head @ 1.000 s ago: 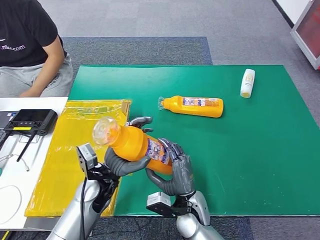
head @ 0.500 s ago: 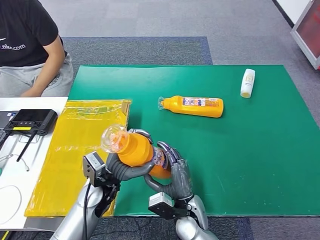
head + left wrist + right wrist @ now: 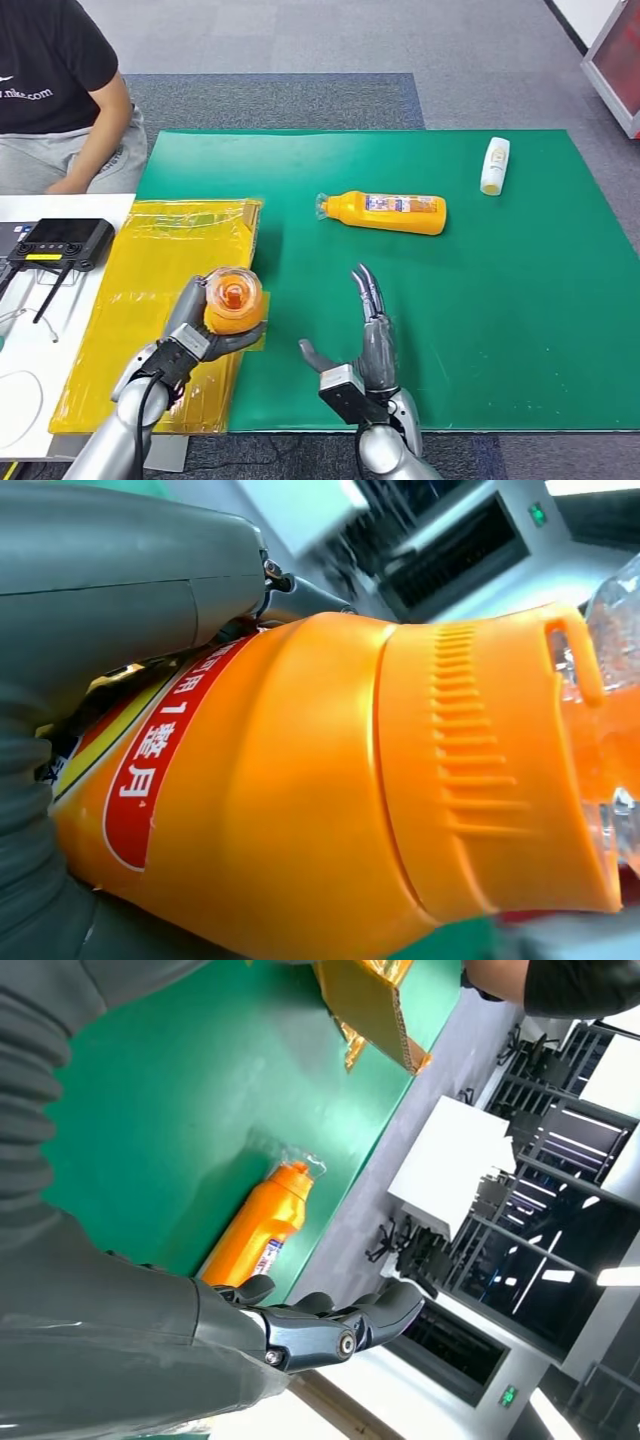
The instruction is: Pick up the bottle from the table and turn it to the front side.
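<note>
My left hand [image 3: 198, 328] grips an orange bottle [image 3: 233, 300] held upright, its clear cap end pointing up toward the head camera, above the yellow sheet's right edge. In the left wrist view the orange bottle [image 3: 302, 780] shows a red label and a ribbed neck, with my grey thumb [image 3: 136, 570] across it. My right hand [image 3: 367, 335] stands free of the bottle, fingers straight and spread, over the green mat [image 3: 483, 300]. A second orange bottle [image 3: 389, 212] lies on its side farther out on the mat; the right wrist view shows this lying bottle [image 3: 260, 1225] too.
A small white bottle [image 3: 495, 165] lies at the mat's far right. A yellow sheet [image 3: 151, 270] covers the table's left part, beside a black controller [image 3: 60, 242] on a white surface. A person in a black shirt [image 3: 53, 70] sits at the far left.
The bottle has swung from lying across both hands to standing upright in my left hand, which moved left. My right hand has let go and spread its fingers.
</note>
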Controlling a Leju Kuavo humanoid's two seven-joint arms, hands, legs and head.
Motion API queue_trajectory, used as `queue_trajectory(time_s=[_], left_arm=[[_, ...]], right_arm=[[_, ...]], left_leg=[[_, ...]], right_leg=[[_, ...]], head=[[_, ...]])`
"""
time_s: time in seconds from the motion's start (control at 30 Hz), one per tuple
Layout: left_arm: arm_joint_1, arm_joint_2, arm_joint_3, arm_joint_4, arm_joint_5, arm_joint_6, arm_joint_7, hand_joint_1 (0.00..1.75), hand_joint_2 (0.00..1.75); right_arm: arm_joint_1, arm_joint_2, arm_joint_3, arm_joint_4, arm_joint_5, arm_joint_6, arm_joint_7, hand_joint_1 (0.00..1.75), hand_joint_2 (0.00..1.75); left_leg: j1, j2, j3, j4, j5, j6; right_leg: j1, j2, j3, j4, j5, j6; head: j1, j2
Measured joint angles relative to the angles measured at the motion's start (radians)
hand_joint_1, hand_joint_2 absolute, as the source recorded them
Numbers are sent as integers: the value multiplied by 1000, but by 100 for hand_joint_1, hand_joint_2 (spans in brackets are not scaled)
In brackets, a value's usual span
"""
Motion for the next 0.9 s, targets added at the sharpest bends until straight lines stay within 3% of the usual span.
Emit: queue_trajectory(time_s=[0.4, 0.63, 0.67, 0.77, 0.8, 0.9], left_arm=[[-33, 144, -18, 51, -356, 35, 110, 175, 175], [-64, 155, -48, 121, -390, 76, 122, 168, 175], [-67, 152, -51, 130, -395, 88, 122, 145, 175], [-76, 138, -58, 157, -400, 110, 122, 20, 175], [-78, 131, -60, 165, -400, 115, 122, 0, 175], [-82, 112, -65, 191, -402, 128, 124, 0, 175]], right_arm=[[11, 0, -13, 1, 2, 22, 1, 0, 175], [15, 0, -19, 2, -1, 31, 0, 0, 175], [15, 0, -19, 3, -2, 33, -1, 0, 175], [15, 0, -20, 7, -7, 35, -3, 0, 175], [15, 0, -21, 7, -9, 35, -4, 0, 175], [16, 0, -21, 8, -12, 34, -7, 0, 175]], left_leg=[[0, 0, 0, 0, 0, 0], [0, 0, 1, 0, 0, -1], [0, 0, 1, 0, 1, -1], [0, 0, 1, 0, 1, -2], [0, 0, 1, 0, 1, -2], [0, 0, 1, 0, 2, -2]], right_leg=[[0, 0, 0, 0, 0, 0], [0, 0, 0, 0, 1, -1], [0, 0, 0, 0, 1, -1], [1, 0, 0, 0, 1, -2], [1, 0, 0, 0, 1, -2], [1, 0, 0, 0, 2, -3]], head=[[0, 0], [0, 0], [0, 0], [0, 0], [0, 0], [0, 0]])
